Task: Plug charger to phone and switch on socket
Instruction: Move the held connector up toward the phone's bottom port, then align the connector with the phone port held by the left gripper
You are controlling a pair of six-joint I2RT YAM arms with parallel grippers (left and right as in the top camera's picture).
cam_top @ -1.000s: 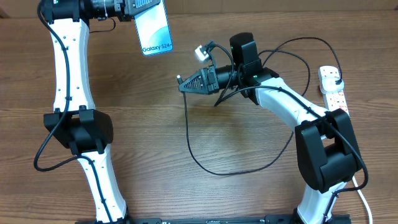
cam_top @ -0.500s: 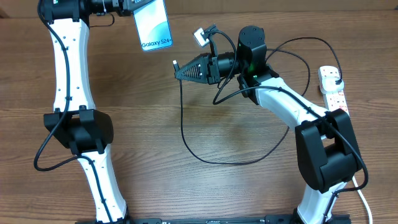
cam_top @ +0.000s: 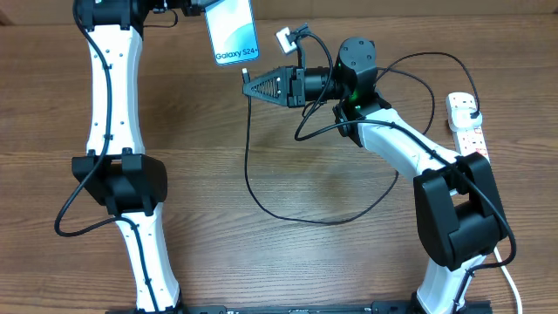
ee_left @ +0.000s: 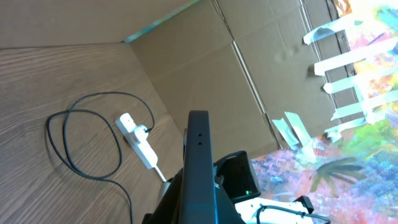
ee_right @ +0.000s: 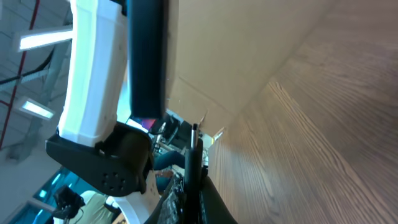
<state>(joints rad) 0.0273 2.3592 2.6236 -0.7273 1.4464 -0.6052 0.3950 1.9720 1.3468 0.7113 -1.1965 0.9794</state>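
Phone (cam_top: 234, 35) has swung rightward; pinched in left claw (cam_top: 199, 7), its lower end sits just above right claw (cam_top: 249, 85) pinching charger (cam_top: 246, 139) tip.

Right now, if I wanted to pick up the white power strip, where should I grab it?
Probably best to grab the power strip across its two long sides, coming straight down from above. It lies flat on the table and is long and narrow, so fingers fit over its width. Pick a bare stretch, away from the black plug near its far end.
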